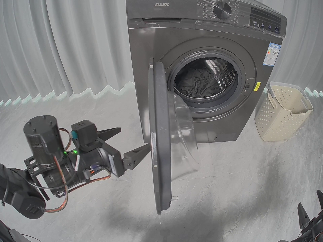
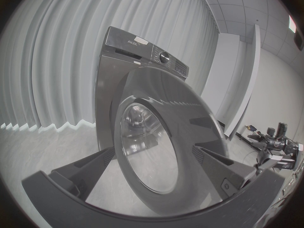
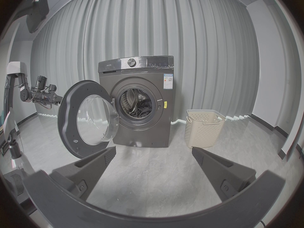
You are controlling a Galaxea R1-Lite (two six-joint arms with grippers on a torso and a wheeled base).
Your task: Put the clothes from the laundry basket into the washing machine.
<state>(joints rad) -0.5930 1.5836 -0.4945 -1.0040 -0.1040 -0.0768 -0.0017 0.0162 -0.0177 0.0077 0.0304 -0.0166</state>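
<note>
The grey washing machine [image 1: 202, 68] stands with its round door [image 1: 160, 135] swung wide open. Dark clothes [image 1: 196, 83] lie inside the drum. To the machine's right the beige laundry basket [image 1: 282, 111] looks empty from here. My left gripper [image 1: 134, 138] is open at the door's outer face, one fingertip right at it; I cannot tell whether it touches. In the left wrist view the door [image 2: 177, 117] looms between the spread fingers of that gripper [image 2: 152, 151]. My right gripper [image 1: 311, 209] stays low and far back, open and empty [image 3: 153, 151].
Pale curtains [image 1: 67, 41] hang behind the machine. Bare grey floor [image 1: 235, 185] stretches in front of the washer and the basket [image 3: 202, 127]. The open door [image 3: 85, 117] juts out over the floor to the left of the drum opening [image 3: 137, 103].
</note>
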